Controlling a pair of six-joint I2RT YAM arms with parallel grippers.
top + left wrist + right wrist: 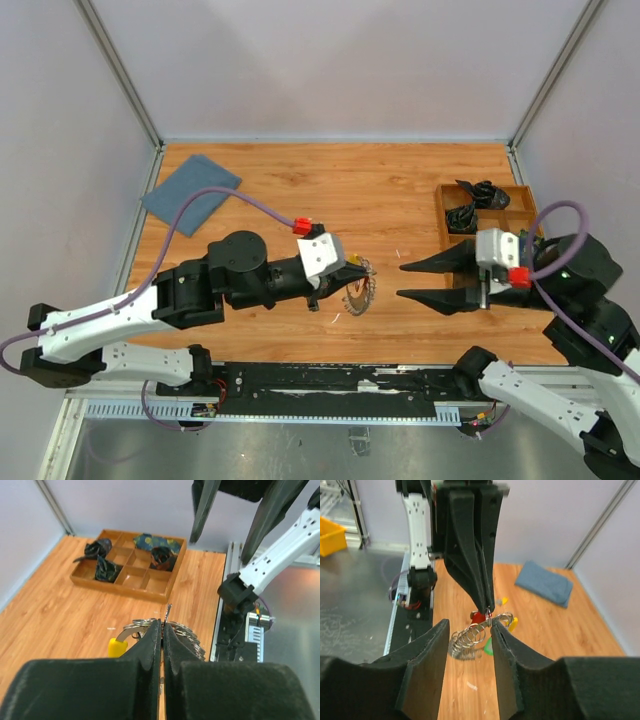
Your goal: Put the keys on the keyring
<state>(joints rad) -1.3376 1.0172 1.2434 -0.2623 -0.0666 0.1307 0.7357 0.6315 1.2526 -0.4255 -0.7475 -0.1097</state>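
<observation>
My left gripper (354, 272) is shut on the thin wire of the keyring (362, 292) and holds it well above the table. In the left wrist view the jaws (164, 624) pinch the wire, with a yellow tag (117, 646) to the left and the fringe of silver keys (194, 639) to the right. My right gripper (402, 281) is open and empty, its tips just right of the ring. In the right wrist view the keyring (474, 636) hangs between my open fingers (429, 660), with red (479, 616), yellow (512, 624) and green (488, 647) tags. No separate loose keys show clearly.
A wooden compartment tray (520, 190) with crumpled black bags or cloths stands at the right; it also shows in the left wrist view (129, 586). A blue cloth (190, 192) lies at the back left. Small white scraps (337, 318) lie near the ring.
</observation>
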